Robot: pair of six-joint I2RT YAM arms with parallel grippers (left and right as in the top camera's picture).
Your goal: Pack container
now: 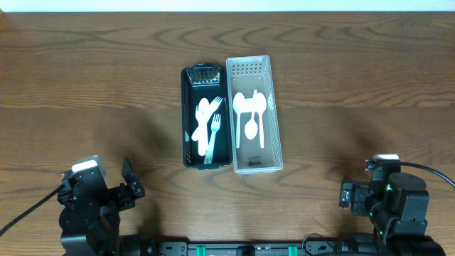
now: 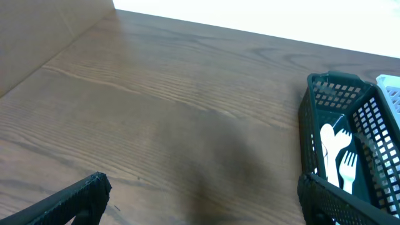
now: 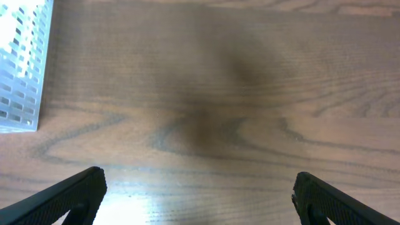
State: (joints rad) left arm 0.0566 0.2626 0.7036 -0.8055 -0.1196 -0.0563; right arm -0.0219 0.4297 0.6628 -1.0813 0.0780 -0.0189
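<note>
Dark basket beside white basket (cutlery inside)

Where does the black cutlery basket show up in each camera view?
Overhead: black basket at frame centre, touching the white basket on its right.
Left wrist: at the right edge.
Right wrist: not in it.
Shared landmark: the white basket, far right in left wrist, upper left in right wrist.

Left basket seemingly touches right basket.
</note>
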